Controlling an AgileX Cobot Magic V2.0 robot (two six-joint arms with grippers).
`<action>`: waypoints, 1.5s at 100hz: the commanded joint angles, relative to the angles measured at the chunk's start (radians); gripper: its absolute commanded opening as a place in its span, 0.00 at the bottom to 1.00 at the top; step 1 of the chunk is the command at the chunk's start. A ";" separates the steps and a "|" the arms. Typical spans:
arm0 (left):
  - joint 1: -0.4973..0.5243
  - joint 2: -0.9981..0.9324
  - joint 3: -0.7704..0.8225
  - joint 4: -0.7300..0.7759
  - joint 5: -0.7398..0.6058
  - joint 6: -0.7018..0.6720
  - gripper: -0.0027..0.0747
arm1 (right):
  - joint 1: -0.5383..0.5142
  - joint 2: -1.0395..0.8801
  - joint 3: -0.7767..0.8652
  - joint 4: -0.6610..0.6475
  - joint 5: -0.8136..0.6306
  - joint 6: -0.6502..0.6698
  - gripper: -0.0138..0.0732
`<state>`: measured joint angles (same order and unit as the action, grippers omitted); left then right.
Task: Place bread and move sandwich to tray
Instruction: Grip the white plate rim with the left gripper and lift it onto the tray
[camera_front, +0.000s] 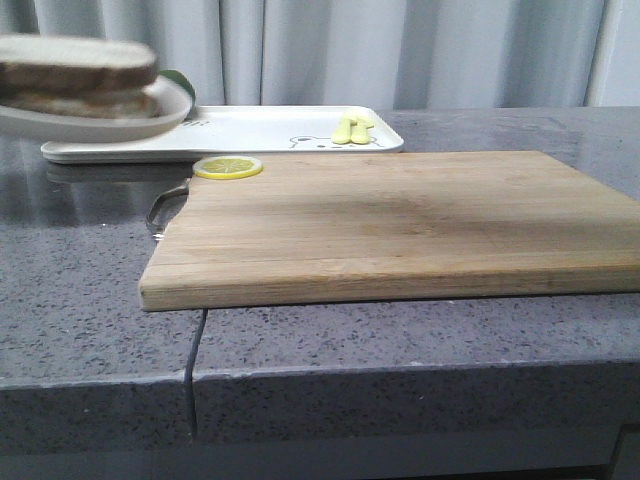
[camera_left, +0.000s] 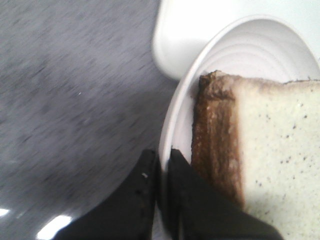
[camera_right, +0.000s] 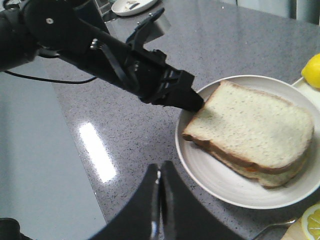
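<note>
The sandwich (camera_front: 75, 75), pale speckled bread slices with a dark crust, lies in the round white plate (camera_front: 100, 122), which hangs blurred over the left end of the white tray (camera_front: 260, 130). My left gripper (camera_left: 161, 160) is shut on the plate's rim (camera_left: 172, 115), right beside the sandwich (camera_left: 260, 140); a corner of the tray (camera_left: 200, 30) lies beyond. In the right wrist view the left gripper (camera_right: 195, 102) pinches the plate (camera_right: 220, 180), and the sandwich (camera_right: 255, 127) shows a bit of orange between its slices. My right gripper (camera_right: 160, 172) is shut and empty over the grey counter.
A wooden cutting board (camera_front: 400, 220) lies in front of the tray, with a metal handle (camera_front: 165, 205) at its left and a lemon slice (camera_front: 228, 167) at its back left corner. A yellow item (camera_front: 352, 128) lies on the tray. A small dish (camera_right: 132, 6) stands far off.
</note>
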<state>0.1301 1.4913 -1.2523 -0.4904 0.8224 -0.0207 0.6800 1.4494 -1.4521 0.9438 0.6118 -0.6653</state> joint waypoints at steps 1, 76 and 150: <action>-0.028 0.006 -0.074 -0.138 -0.105 0.011 0.01 | -0.003 -0.081 -0.030 0.022 -0.041 -0.014 0.09; -0.185 0.580 -0.649 -0.371 -0.171 0.009 0.01 | -0.003 -0.318 -0.023 -0.048 0.008 -0.014 0.09; -0.161 0.610 -0.649 -0.231 -0.205 0.001 0.01 | -0.003 -0.318 -0.023 -0.047 0.016 -0.014 0.09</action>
<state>-0.0313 2.1569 -1.8619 -0.6688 0.6716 0.0000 0.6800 1.1584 -1.4502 0.8711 0.6688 -0.6669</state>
